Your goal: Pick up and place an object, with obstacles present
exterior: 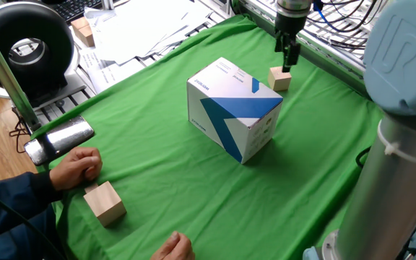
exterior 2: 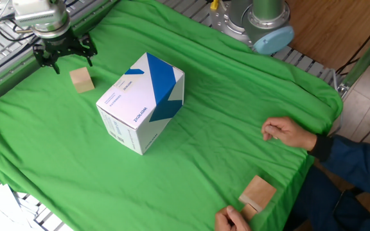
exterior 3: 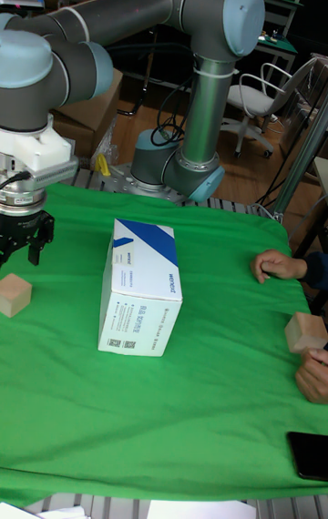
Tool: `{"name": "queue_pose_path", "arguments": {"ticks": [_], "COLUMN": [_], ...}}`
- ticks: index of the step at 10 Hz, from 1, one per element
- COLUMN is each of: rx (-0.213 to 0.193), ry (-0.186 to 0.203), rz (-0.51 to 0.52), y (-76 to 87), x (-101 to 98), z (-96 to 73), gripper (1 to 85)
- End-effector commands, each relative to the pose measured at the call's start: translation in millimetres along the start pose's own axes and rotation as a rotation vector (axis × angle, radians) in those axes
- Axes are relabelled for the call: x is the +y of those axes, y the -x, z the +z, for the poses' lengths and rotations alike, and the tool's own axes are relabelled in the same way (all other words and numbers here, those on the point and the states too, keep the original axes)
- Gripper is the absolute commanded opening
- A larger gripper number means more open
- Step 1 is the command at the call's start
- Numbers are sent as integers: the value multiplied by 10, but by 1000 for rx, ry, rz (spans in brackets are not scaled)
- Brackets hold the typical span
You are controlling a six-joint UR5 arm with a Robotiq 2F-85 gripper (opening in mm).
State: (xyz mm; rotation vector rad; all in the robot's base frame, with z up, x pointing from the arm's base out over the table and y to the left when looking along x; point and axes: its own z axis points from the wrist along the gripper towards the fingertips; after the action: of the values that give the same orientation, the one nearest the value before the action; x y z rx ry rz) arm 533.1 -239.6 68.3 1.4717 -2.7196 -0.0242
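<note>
The gripper hangs above the table's far corner, fingers spread wide and empty, just off to one side of the small wooden cube. The cube sits on the green cloth near that corner, close beside the big white-and-blue box, so the approach needs to come straight down.

Grey tubular arm; pale-blue joint caps; white wrist block; black pincer; dark cable.
</note>
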Motion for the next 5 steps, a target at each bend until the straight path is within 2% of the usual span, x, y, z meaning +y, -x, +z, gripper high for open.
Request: {"name": "queue_pose_path", "arguments": {"ticks": [1, 5], "rx": [34, 14], "ry": [14, 22], "rz": [-67, -59], "y": [-164, -35], "x": [-24, -21], "z": [111, 314], "gripper": [823, 823]}}
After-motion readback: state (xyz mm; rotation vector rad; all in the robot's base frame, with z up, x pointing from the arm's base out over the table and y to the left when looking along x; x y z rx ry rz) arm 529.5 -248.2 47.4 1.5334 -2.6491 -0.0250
